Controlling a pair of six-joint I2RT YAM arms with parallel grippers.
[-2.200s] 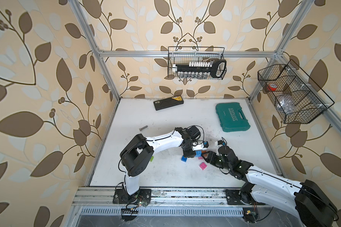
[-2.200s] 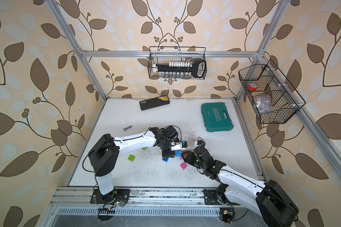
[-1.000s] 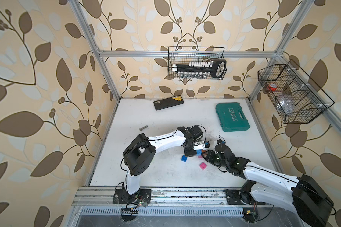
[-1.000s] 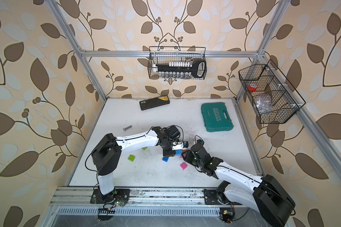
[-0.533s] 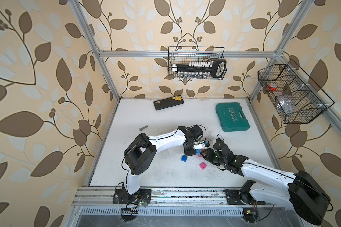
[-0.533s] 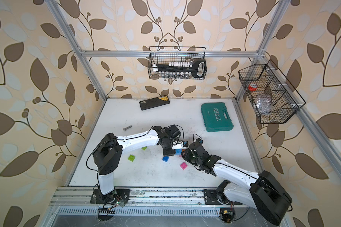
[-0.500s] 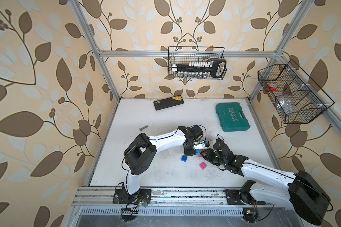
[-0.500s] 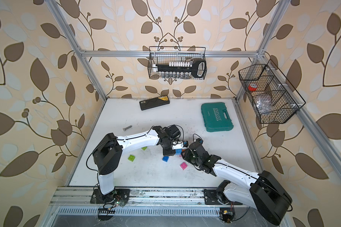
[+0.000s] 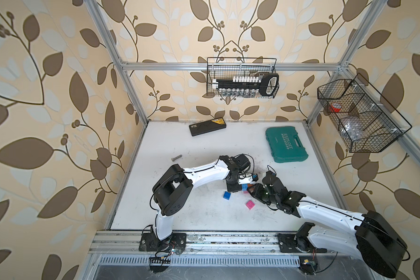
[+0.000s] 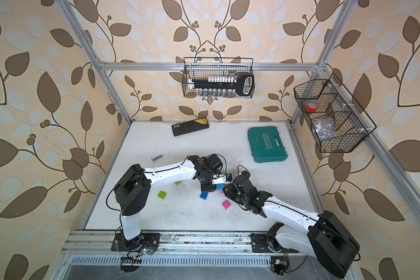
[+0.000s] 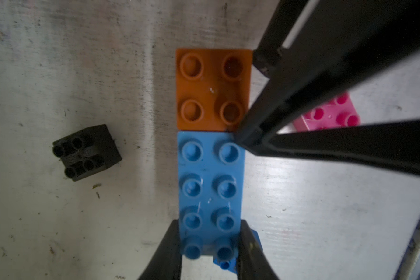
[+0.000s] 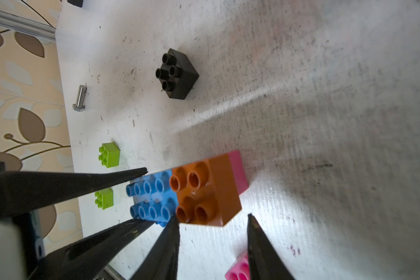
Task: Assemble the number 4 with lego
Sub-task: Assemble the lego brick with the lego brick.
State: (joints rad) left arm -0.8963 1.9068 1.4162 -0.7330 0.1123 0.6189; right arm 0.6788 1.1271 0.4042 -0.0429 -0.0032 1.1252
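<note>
I counted eight bricks: two lime green (image 10: pixel 162 194), two pink (image 10: pixel 226 204), and one each orange (image 11: pixel 212 89), black (image 11: pixel 86 152), dark blue (image 10: pixel 204 196), light blue (image 11: pixel 210 184). Plus two wire baskets (image 10: pixel 344 143), one bolt (image 10: pixel 156 158), one teal case (image 10: pixel 267 145), one black box (image 10: pixel 190 127).

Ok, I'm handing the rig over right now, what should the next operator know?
Left gripper: shut on the light blue brick's end. Right gripper: open, tips at the orange brick's side.
Done: orange sits on a pink brick, end to end with the light blue.
Loose: black brick, two lime green bricks, dark blue brick, second pink brick.
Left: joining the loose ones on.
</note>
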